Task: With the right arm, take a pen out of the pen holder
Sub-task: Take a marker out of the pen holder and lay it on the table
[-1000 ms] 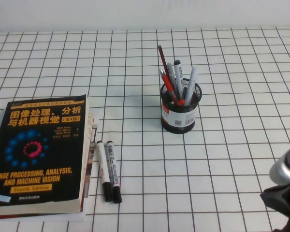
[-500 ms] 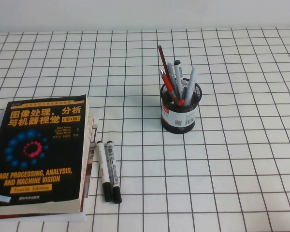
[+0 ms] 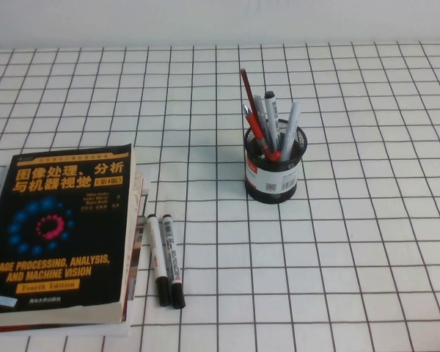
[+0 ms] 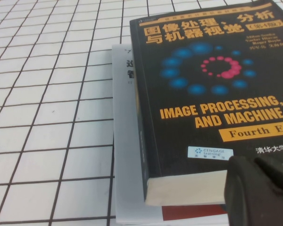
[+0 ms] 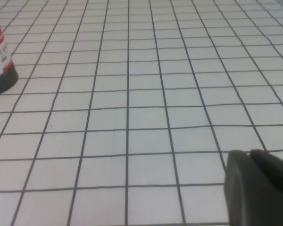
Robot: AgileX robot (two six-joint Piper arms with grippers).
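A black mesh pen holder point(image 3: 274, 172) with a white and red label stands right of the table's middle. Several pens point(image 3: 271, 121) stick out of it, red and grey ones among them. Neither arm shows in the high view. In the right wrist view my right gripper point(image 5: 247, 153) hangs shut and empty over the bare grid cloth, with the pen holder point(image 5: 0, 66) far off at the picture's edge. My left gripper point(image 4: 254, 161) is shut with nothing in it, just above the near corner of the black book point(image 4: 212, 84).
The black book point(image 3: 59, 227) lies on a second book at the front left. Two white markers point(image 3: 166, 258) with black caps lie side by side just right of the books. A white cloth with a black grid point(image 3: 352, 279) covers the table.
The right arm, seen a second ago at the front right corner of the high view, has drawn back out of that view. Pen holder, markers and books have not moved.
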